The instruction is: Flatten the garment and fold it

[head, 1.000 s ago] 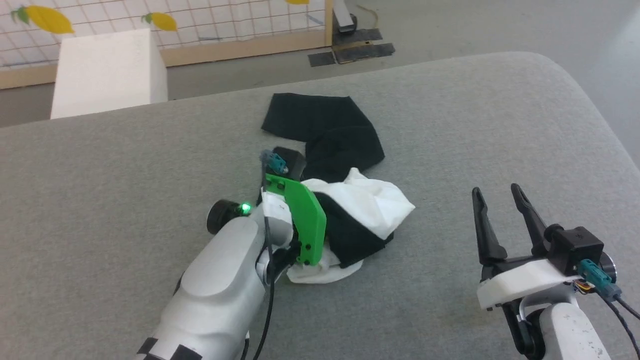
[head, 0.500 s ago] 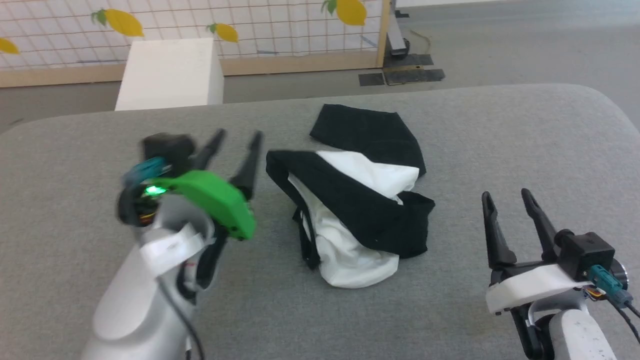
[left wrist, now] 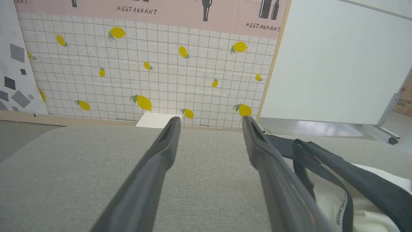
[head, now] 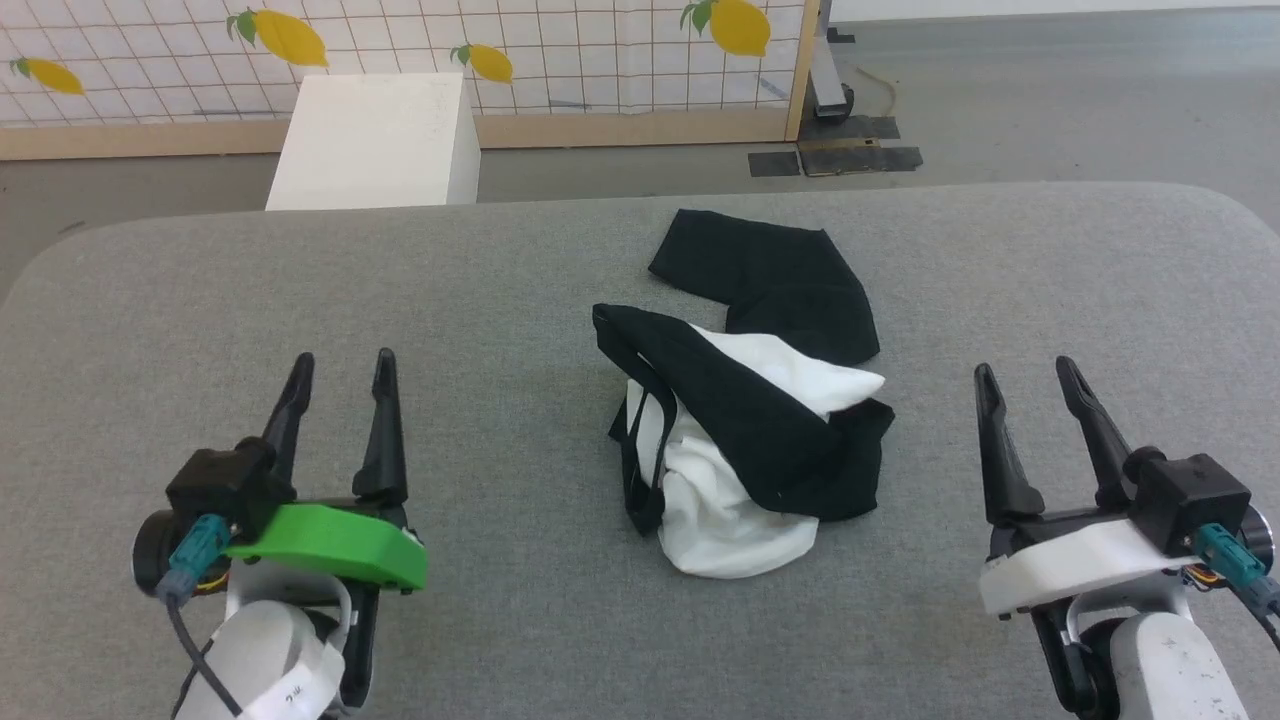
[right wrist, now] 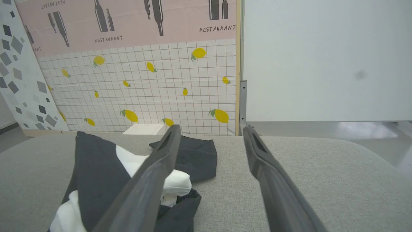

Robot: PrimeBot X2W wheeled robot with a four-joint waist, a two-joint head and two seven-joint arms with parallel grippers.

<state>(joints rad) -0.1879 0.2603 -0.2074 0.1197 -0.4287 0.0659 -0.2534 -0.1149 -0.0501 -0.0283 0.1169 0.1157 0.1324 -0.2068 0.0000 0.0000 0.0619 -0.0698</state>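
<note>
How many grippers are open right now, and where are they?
2. The left gripper sits left of the crumpled garment, the right gripper right of it; both empty.

The left pincer and right pincer: dark long fingers, pale arms.
A green plate behind the left fingers, white behind the right; black block with teal plug beside each.

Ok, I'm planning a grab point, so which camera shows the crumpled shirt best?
The head view: the whole garment lies crumpled on the grey table, seen from above with nothing over it. The left wrist view cuts it off at its right edge; the right wrist view has it partly behind one dark finger.
</note>
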